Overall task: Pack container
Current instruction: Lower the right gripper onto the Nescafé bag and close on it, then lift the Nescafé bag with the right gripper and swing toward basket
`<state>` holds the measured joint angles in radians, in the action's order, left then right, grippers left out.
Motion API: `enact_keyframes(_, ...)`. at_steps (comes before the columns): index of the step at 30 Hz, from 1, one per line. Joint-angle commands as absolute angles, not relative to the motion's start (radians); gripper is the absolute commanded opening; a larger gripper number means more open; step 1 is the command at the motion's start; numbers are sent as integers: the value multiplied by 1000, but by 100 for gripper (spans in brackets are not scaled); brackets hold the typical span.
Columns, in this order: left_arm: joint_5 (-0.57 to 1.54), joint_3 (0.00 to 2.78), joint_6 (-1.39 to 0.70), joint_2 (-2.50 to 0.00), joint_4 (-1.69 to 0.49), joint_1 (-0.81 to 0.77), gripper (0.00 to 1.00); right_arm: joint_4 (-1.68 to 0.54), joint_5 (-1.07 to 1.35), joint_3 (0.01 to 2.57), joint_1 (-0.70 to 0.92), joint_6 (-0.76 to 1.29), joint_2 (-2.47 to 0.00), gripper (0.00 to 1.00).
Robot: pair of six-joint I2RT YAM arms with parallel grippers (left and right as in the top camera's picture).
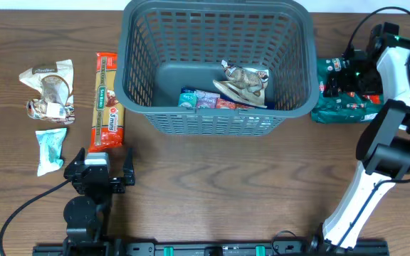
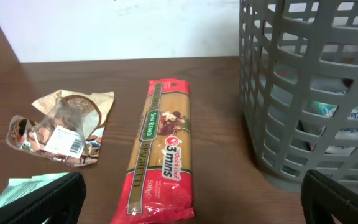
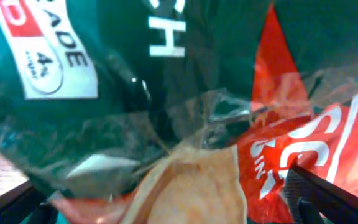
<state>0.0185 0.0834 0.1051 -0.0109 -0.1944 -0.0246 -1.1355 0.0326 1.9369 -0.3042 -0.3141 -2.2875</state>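
Brown wooden table (image 1: 212, 186) is seen from above, and the container (image 1: 216, 122) is placed at its far middle, with some packets (image 1: 244, 84) laid inside. The left tool (image 1: 104, 162) is held wide open and empty near the spaghetti packet (image 1: 106, 103). The right tool (image 1: 342, 77) is also kept wide open, close over a green packet (image 1: 337, 110) just beside the container.

The spaghetti packet (image 2: 160, 152) carries "San Remo" in a green oval and "3 mins" in a red circle (finer print is unreadable). The green bag (image 3: 185, 74) has a white label (image 3: 48, 56) ending "ADE" over a "4", plus a large white "H".
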Motion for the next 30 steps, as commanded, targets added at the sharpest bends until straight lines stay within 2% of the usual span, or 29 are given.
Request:
enact_keyframes(1,10,67,109,-4,-223,-29,99,-1145,87,1936,-300,-284,-2375,96)
enact_keyframes(6,10,67,109,-4,-223,-29,99,-1152,88,1935,-300,-281,-2421,91)
enact_keyframes(9,10,67,109,-4,-223,-29,99,-1151,108,1935,-300,-289,-2425,78)
enact_keyframes(10,10,67,109,-4,-223,-29,99,-1150,121,1935,-300,-293,-2425,70)
enact_keyframes(12,10,67,109,-4,-223,-29,98,-1149,137,1935,-300,-296,-2425,36)
enact_keyframes(14,10,67,109,-4,-223,-29,99,-1149,139,1935,-300,-296,-2425,8)
enact_keyframes(15,10,67,109,-4,-223,-29,99,-1149,139,1935,-300,-296,-2425,4)
enact_keyframes(17,10,67,109,-4,-223,-29,99,-1152,139,1935,-300,-296,-2425,1)
enact_keyframes(30,10,67,109,-4,-223,-29,99,-1152,139,1935,-279,-295,-2405,1)
